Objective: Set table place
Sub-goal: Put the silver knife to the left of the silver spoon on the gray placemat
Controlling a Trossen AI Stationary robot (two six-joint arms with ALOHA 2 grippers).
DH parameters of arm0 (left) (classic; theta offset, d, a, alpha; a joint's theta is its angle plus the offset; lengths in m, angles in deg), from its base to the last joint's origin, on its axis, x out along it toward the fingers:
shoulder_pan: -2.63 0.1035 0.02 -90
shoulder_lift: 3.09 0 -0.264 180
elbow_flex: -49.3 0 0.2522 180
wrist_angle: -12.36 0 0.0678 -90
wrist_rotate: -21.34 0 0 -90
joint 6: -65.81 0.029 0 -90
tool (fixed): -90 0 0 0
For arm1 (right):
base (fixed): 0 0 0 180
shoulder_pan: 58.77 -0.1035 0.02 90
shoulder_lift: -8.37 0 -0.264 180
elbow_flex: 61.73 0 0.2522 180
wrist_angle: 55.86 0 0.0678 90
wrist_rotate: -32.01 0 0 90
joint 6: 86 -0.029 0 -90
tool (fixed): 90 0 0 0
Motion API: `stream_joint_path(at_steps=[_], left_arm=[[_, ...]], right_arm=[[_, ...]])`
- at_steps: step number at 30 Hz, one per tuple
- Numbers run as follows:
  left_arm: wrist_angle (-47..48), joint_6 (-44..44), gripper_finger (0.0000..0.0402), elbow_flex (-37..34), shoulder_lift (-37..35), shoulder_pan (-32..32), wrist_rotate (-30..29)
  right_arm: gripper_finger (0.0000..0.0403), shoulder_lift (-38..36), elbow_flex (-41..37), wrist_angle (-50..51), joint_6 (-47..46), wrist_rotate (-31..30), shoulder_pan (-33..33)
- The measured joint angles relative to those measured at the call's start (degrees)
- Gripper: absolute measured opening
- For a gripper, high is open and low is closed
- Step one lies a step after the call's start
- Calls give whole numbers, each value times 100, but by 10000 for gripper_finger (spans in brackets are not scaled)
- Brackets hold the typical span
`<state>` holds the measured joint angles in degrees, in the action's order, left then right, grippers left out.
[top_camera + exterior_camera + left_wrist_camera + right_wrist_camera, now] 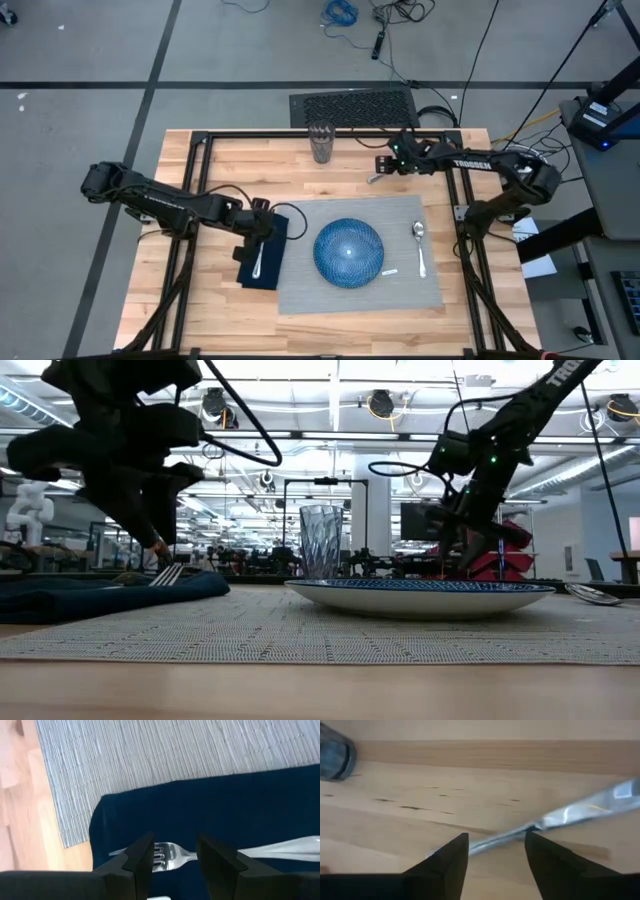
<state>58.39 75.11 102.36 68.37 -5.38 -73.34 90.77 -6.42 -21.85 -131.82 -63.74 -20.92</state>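
Note:
A grey placemat point(400, 285) lies on the wooden table point(200, 310) with a blue plate point(348, 250) at its middle and a spoon point(419, 245) to the plate's right. A navy napkin point(265, 255) lies at the mat's left edge with a fork point(172, 852) on it. My left gripper point(175, 845) is open just above the fork's neck, its fingers on either side. My right gripper point(496, 842) is open low over a knife point(570, 812) that lies flat on the bare wood at the far right point(377, 179), its fingers astride it.
A clear ribbed glass point(321, 142) stands upright near the table's far edge, left of my right gripper. A black keyboard-like mat point(352, 106) lies beyond the far edge. The black frame point(300, 133) runs round the tabletop.

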Motion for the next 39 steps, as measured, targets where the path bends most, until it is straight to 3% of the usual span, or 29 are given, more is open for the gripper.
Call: stream_joint_path(at_steps=[5,11,23,32,39], left_arm=[[-74,2,130,-32,0,0,-2],[-150,7,130,-32,0,0,-2],[-251,3,130,-32,0,0,-2],[-286,-137,130,-32,-1,0,-2],[-286,-144,130,-32,0,0,-2]], right_arm=[[195,303,11,-621,140,80,6],[192,739,278,-554,232,166,8],[185,1699,1574,-523,776,175,-27],[185,2720,2843,799,1049,294,-87],[185,2969,2992,1294,1080,292,-93]])
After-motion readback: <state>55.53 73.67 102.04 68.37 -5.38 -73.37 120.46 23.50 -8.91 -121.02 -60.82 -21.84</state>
